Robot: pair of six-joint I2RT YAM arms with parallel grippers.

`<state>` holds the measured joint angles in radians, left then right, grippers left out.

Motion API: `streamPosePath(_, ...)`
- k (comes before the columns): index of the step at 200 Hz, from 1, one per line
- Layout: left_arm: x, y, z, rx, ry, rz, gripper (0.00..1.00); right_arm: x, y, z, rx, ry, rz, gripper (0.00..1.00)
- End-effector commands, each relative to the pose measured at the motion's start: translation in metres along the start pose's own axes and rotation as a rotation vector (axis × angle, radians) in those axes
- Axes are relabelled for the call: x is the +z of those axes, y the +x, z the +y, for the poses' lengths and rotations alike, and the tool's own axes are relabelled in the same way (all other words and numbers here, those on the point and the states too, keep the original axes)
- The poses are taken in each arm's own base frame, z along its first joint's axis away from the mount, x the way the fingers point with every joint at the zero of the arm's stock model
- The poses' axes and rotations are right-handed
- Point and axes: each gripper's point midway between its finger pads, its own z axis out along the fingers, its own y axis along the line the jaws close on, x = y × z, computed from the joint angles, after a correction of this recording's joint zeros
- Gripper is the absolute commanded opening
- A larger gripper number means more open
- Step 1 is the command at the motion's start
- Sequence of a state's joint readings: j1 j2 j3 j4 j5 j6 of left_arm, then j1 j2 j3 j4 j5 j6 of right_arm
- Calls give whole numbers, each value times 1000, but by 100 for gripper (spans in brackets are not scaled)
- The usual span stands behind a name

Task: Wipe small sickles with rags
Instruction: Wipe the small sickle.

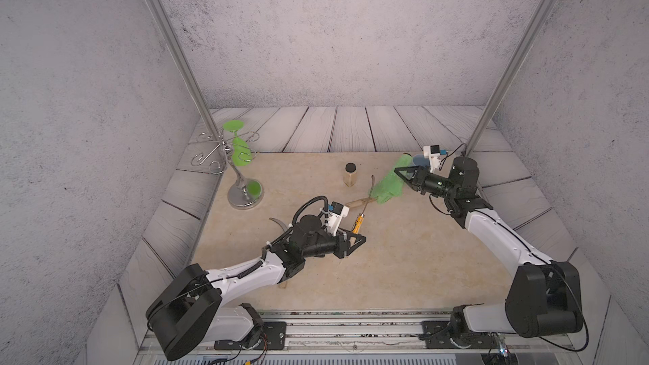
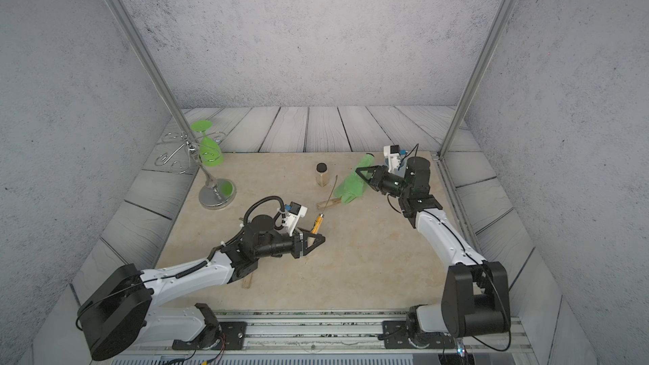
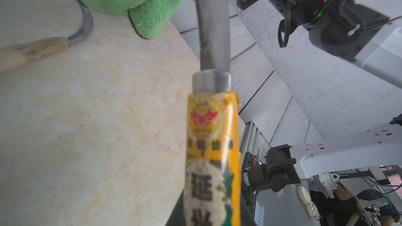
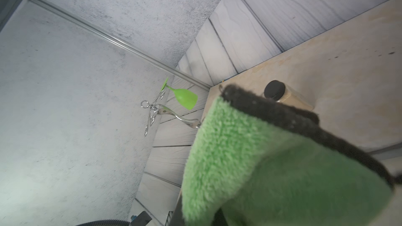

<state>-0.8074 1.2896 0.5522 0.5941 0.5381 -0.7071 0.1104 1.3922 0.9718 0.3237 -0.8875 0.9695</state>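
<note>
The left arm reaches low over the beige table (image 1: 404, 268), forearm nearly level, and the left gripper (image 1: 360, 237) is clenched on the wooden handle of one small sickle (image 1: 356, 225). This sickle is in the air on the near side of the jar (image 1: 350, 175), and its thin blade rises toward the jar's right side. The right arm is bent at the elbow and comes in from the right of the jar. The right gripper (image 1: 400, 172) grasps the green rag (image 1: 388, 186), which hangs down beside the upper part of the blade; I cannot tell if it presses on the metal. The handle carries a yellow label (image 3: 214, 127) with a red crown-like emblem and black Chinese characters; one large character looks like 延, the others are too blurred to read. A second sickle (image 1: 355, 202) lies on the table just near of the jar, its blade going under the rag. A third sickle (image 1: 277, 222) lies to the near left of the jar, mostly covered by the left arm. Far to the left of the jar stands a chrome stand (image 1: 246, 194) with a green goblet (image 1: 241, 152) hanging upside down.
</note>
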Motion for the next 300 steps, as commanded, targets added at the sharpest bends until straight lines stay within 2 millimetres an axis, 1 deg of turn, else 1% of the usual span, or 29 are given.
streamPosePath(1, -4, -26, -27, 62, 100, -114, 0, 6, 0, 16, -12, -126, 33, 14)
streamPosePath(25, -5, -28, -32, 67, 125, -138, 0, 10, -5, 21, 14, -178, 32, 14)
streamPosePath(47, 0, -26, -34, 65, 141, -131, 0, 12, -9, 24, 29, -205, 25, 13)
streamPosePath(66, 5, -26, -36, 65, 153, -124, 0, 15, -9, 27, 35, -213, 30, 13)
streamPosePath(104, 16, -26, -42, 68, 178, -109, 0, 20, -11, 43, 39, -266, 25, 13)
streamPosePath(119, 19, -28, -46, 75, 191, -109, 0, 23, -11, 46, 54, -283, 25, 13)
streamPosePath(165, 23, -39, -56, 104, 212, -128, 0, 35, 1, 56, 86, -348, 38, 12)
streamPosePath(210, 26, -58, -65, 126, 219, -170, 0, 40, 14, 69, 116, -418, 36, 12)
streamPosePath(248, 27, -76, -73, 155, 221, -209, 0, 49, 32, 81, 127, -461, 60, 11)
streamPosePath(271, 29, -84, -74, 173, 216, -213, 0, 52, 40, 91, 137, -498, 71, 11)
streamPosePath(300, 26, -97, -68, 174, 202, -235, 0, 56, 54, 99, 150, -525, 88, 11)
